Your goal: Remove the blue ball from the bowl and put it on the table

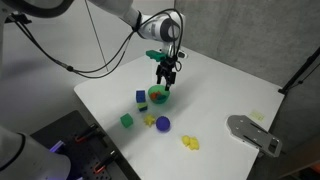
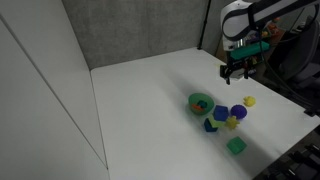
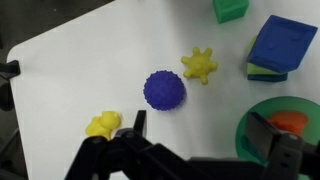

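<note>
Blue ball [image 3: 164, 89] lay on the bare white table [image 3: 70, 70], outside the bowl [image 3: 262, 108] and well apart from its rim. In the wrist view it sat between a yellow star-shaped piece [image 3: 199, 66] just beside it and a second yellow piece [image 3: 103, 124] a little further off. The green bowl held something orange [image 3: 290, 122]. A blue block [image 3: 279, 45] rested on a yellow-green piece near the bowl, with a green cube [image 3: 231, 9] beyond it. The gripper [image 3: 200, 128] had its dark fingers [image 3: 135, 125] spread apart, with nothing between them. In both exterior views the gripper [image 1: 166, 76] [image 2: 238, 70] hung over the table beside or above the bowl [image 1: 158, 96] [image 2: 200, 102]; it did not touch the rim. The blue ball [image 1: 162, 124] [image 2: 238, 112] lay clear of the gripper, near the green cube [image 1: 127, 121] [image 2: 236, 146]. A flat grey object [image 1: 255, 135] lay at the table's edge in an exterior view.
</note>
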Available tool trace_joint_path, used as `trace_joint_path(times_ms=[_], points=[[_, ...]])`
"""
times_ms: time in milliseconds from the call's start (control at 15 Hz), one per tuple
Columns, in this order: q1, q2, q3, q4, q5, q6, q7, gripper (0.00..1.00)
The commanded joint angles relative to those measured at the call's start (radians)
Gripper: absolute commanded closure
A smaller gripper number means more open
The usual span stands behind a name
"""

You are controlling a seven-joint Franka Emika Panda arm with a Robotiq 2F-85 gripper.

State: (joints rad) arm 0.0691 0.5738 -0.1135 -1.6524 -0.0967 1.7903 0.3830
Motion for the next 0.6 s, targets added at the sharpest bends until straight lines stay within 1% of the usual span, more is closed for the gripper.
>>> trace_joint_path(times_ms=[0,200,533], points=[[0.012,-0.110,0.034,-0.061,-0.033,0.035,-0.071,0.00],[0.023,-0.199,0.059,-0.126,-0.036,0.096,-0.104,0.00],[0.020,-0.367,0.099,-0.299,-0.016,0.237,-0.153,0.00]])
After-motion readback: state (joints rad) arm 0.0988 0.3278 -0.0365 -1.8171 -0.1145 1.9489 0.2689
